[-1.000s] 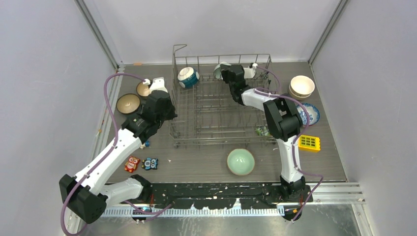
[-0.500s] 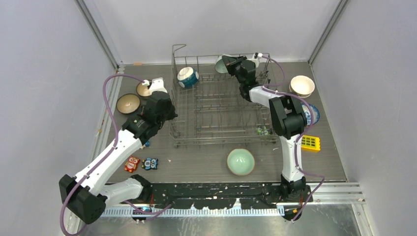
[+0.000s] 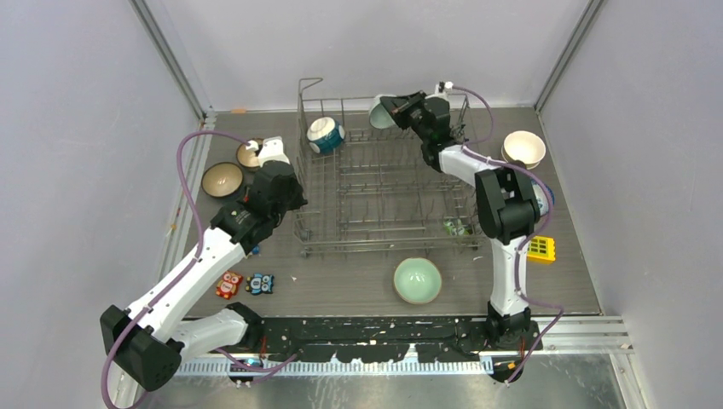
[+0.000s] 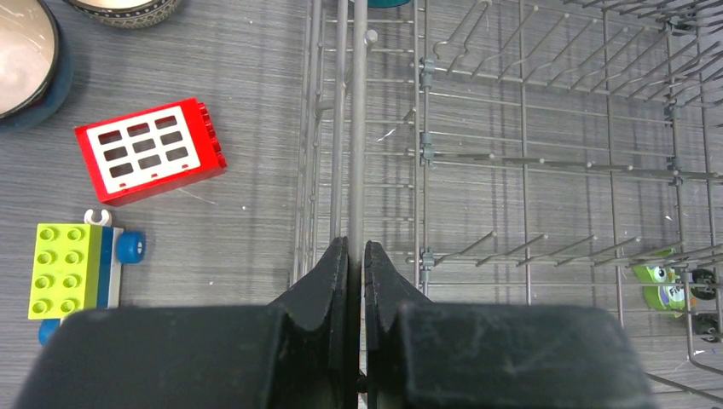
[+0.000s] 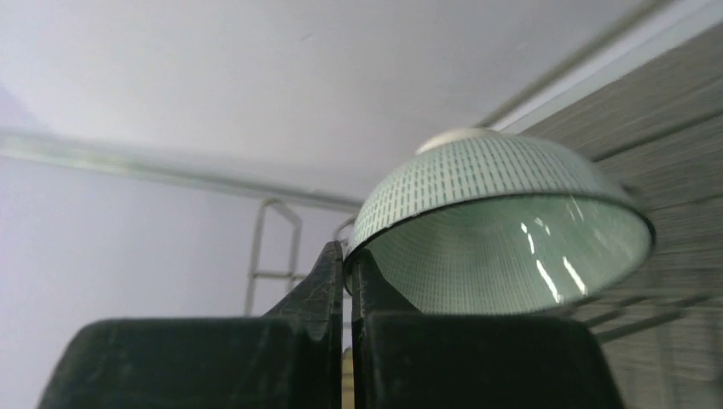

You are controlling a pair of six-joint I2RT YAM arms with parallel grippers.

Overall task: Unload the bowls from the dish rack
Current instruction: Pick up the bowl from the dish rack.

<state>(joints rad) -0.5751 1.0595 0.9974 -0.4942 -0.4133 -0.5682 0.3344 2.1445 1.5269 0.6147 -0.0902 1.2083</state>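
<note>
The mint bowl [image 5: 503, 230] is clamped by its rim between the jaws of the right gripper [image 5: 347, 264], which are pressed nearly together on the thin edge. The bowl is tilted, with its opening turned down and sideways. Compared with a second ago, it has been raised from the far row of the rack [image 3: 384, 248] and is now held above the rack's far edge, clear of the tines. The right arm's elbow has been carried to the right with it, so that the blue patterned bowl [image 3: 543, 194] on the right is now mostly hidden.

The left gripper [image 4: 356, 256] is unchanged: its jaws are closed on the top rail of the rack's left side, and the rack has not been shifted.

One blue-and-white bowl [image 3: 326, 134] is left in the rack's far left corner. On the table [image 3: 341, 285], two brown bowls [image 3: 222, 179] are set left of the rack, cream bowls [image 3: 523, 148] are stacked to its right, and another green bowl [image 3: 417, 280] is placed in front. None of these has been moved.
</note>
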